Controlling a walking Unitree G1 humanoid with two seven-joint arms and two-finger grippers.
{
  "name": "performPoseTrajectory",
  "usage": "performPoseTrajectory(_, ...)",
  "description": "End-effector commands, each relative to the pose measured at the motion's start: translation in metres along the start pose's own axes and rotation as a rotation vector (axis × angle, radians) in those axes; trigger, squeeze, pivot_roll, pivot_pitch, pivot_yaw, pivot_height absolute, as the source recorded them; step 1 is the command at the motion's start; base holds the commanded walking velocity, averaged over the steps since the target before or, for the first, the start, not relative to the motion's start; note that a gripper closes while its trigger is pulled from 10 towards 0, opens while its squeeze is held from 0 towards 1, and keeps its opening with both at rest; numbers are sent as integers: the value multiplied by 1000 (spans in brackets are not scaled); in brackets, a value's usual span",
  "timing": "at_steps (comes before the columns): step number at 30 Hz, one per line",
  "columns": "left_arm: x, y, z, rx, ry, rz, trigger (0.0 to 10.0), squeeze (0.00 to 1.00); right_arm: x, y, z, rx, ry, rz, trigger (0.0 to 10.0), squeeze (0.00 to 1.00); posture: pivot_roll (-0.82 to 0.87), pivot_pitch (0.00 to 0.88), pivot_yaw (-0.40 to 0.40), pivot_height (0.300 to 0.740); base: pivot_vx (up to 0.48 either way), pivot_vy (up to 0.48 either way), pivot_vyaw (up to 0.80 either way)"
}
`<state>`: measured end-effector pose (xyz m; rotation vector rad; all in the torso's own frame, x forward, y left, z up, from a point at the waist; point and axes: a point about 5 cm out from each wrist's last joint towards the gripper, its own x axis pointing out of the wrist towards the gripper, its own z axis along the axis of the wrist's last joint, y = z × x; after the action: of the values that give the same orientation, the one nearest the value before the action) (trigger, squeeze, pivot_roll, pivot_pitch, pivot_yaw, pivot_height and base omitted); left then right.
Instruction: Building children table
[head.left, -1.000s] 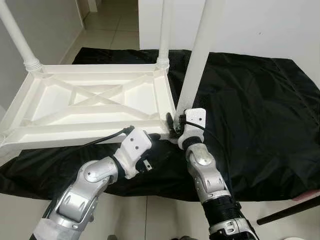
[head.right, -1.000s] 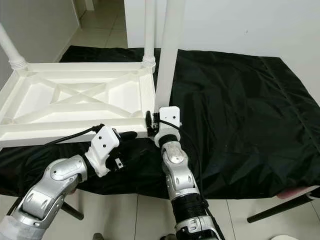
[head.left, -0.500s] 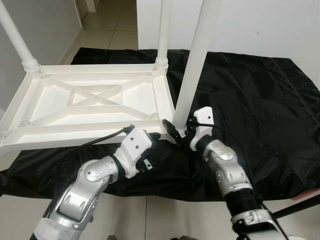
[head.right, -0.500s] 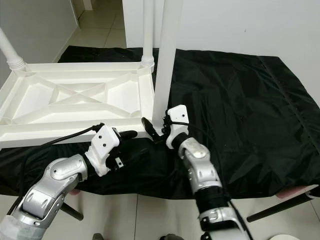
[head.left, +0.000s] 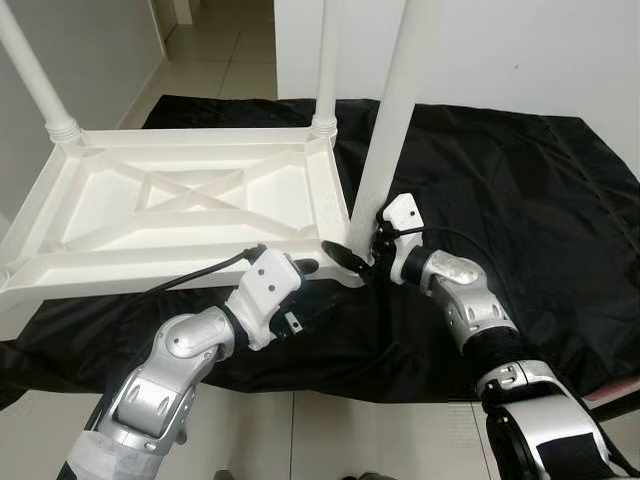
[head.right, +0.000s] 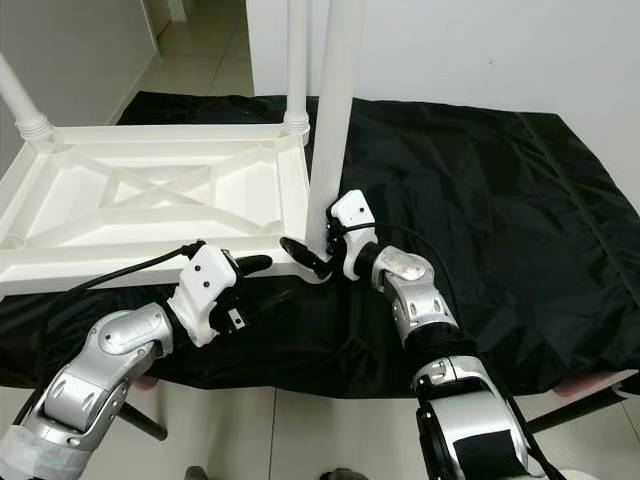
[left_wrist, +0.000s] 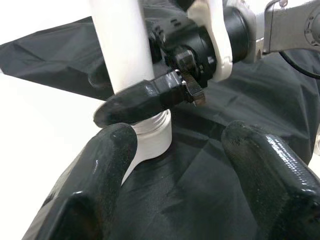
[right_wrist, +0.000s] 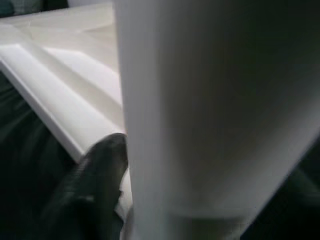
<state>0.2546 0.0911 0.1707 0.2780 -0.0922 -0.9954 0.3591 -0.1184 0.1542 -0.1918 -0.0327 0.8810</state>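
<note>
A white children's table (head.left: 150, 262) lies upside down on a black cloth. Its near right leg (head.left: 395, 110) stands upright in the corner socket. My right gripper (head.left: 358, 255) is shut on the foot of that leg just above the threaded collar (left_wrist: 152, 132); one black finger (left_wrist: 140, 100) crosses the front and the other is hidden behind. In the right wrist view the leg (right_wrist: 210, 100) is very close, with one finger (right_wrist: 95, 175) beside it. My left gripper (head.left: 300, 290) is open, close under the table's front edge by that corner, with nothing between its fingers (left_wrist: 100, 170).
Two more legs (head.left: 30, 70) (head.left: 327, 60) stand up from the table's far corners. The black cloth (head.left: 520, 180) spreads to the right under a white wall (head.left: 520, 50). Tiled floor (head.left: 220, 50) runs beyond. A dark leg of the work table under the cloth shows at lower right.
My right arm has swung from straight below the leg out to the right, and its wrist has turned round the leg's foot. The left arm stays put.
</note>
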Motion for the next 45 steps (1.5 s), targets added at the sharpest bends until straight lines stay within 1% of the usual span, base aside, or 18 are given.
performPoseTrajectory(1,-1,1,-2,2,10,24,10000,0,0,-2,0,-22,19,22,0,0,12,68,-16,740,0,0,0)
performPoseTrajectory(10,-1,-3,-4,-3,13,26,10000,0,-5,-4,-9,-3,36,59,0,0,10,62,-23,740,0,0,0)
performPoseTrajectory(11,-2,-4,-4,-7,13,26,10000,0,-5,-5,-9,5,34,45,10000,0,8,60,-25,740,0,0,0)
performPoseTrajectory(17,-3,-7,-6,-15,18,19,10000,0,-8,-7,-9,28,35,4,10000,0,5,58,-29,740,0,0,0)
performPoseTrajectory(18,-3,-8,-7,-17,22,15,10000,0,-10,-10,-11,42,60,-61,10000,0,3,54,-33,740,0,0,0)
performPoseTrajectory(25,-3,-9,-7,-16,23,8,10000,0,-11,-9,-9,81,52,-152,10000,0,-7,61,-30,740,0,0,0)
performPoseTrajectory(26,-4,-11,-8,-19,25,-1,10000,0,-11,-5,-8,61,50,-209,10000,0,-12,68,-26,740,0,0,0)
performPoseTrajectory(28,-4,-12,-8,-22,26,-4,10000,0,-11,-2,-8,59,50,-239,10000,0,-12,68,-26,740,0,0,0)
performPoseTrajectory(29,-5,-14,-9,-26,28,-6,10000,0,-11,0,-10,88,49,-314,10000,0,-13,70,-26,740,0,0,0)
performPoseTrajectory(30,-5,-14,-9,-26,28,-6,10000,0,-11,0,-10,88,49,-314,10000,0,-13,70,-26,740,0,0,0)
performPoseTrajectory(32,-4,-14,-9,-27,28,-6,10000,0,-10,8,-10,168,13,-373,10000,0,-13,75,-26,740,0,0,0)
performPoseTrajectory(35,-4,-14,-9,-27,28,-6,10000,0,-10,8,-10,168,13,-373,10000,0,-13,75,-26,740,0,0,0)
performPoseTrajectory(36,-4,-13,-8,-28,27,-6,10000,0,-9,13,-8,157,-5,-391,10000,0,-12,80,-26,740,0,0,0)
performPoseTrajectory(38,-5,-15,-8,-35,28,-9,10000,0,-10,30,-10,145,-10,-551,10000,0,-15,102,-22,740,0,0,0)
performPoseTrajectory(39,-6,-16,-8,-37,29,-10,10000,0,-11,37,-10,142,-6,-596,10000,0,-14,101,-23,740,0,0,0)
performPoseTrajectory(40,-6,-16,-8,-37,29,-10,10000,0,-11,37,-10,142,-6,-596,10000,0,-14,101,-23,740,0,0,0)
performPoseTrajectory(42,-7,-16,-9,-41,32,-3,10000,0,-13,43,-11,133,3,-676,10000,0,-13,106,-24,740,0,0,0)
performPoseTrajectory(45,-7,-15,-9,-42,31,6,10000,0,-15,46,-10,130,14,-745,10000,0,-12,111,-27,740,0,0,0)
